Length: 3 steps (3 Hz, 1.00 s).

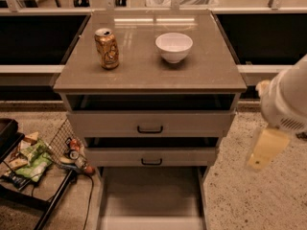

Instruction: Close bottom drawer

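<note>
The bottom drawer of the grey-beige cabinet is pulled far out toward me. Its long plain tray is empty, and its front panel and handle are cut off by the lower edge of the view. My gripper hangs at the right side of the view on the white arm. It is to the right of the cabinet and a little higher than the cabinet top, over the speckled floor. It touches nothing.
The top drawer and the middle drawer, each with a black handle, stand slightly open. A soda can and a white bowl sit on the cabinet top. A wire rack with snack bags stands on the floor at left.
</note>
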Motion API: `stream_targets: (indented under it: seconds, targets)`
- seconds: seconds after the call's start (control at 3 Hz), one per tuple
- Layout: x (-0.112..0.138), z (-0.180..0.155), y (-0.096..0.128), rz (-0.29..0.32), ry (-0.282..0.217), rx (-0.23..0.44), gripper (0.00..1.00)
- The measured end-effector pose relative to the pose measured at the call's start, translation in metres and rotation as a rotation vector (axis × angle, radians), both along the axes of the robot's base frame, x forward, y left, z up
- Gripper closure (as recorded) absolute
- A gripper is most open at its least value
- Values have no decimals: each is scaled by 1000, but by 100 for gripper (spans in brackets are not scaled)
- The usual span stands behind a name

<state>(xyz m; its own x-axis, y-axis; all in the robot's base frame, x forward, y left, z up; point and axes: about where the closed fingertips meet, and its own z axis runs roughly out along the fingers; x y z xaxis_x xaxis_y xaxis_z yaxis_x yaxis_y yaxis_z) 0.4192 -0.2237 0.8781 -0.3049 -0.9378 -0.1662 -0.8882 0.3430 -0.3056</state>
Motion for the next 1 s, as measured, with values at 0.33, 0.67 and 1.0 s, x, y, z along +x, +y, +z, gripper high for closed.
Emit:
stream_targets:
  seconds: [0.33, 0.67, 1.0]
  targets:
    - [-18, -79, -7, -50, -36, -66, 0]
    - [-30, -137, -10, -80, -72, -125, 0]
    - [-41, -212, -7, -90, -107, -138, 0]
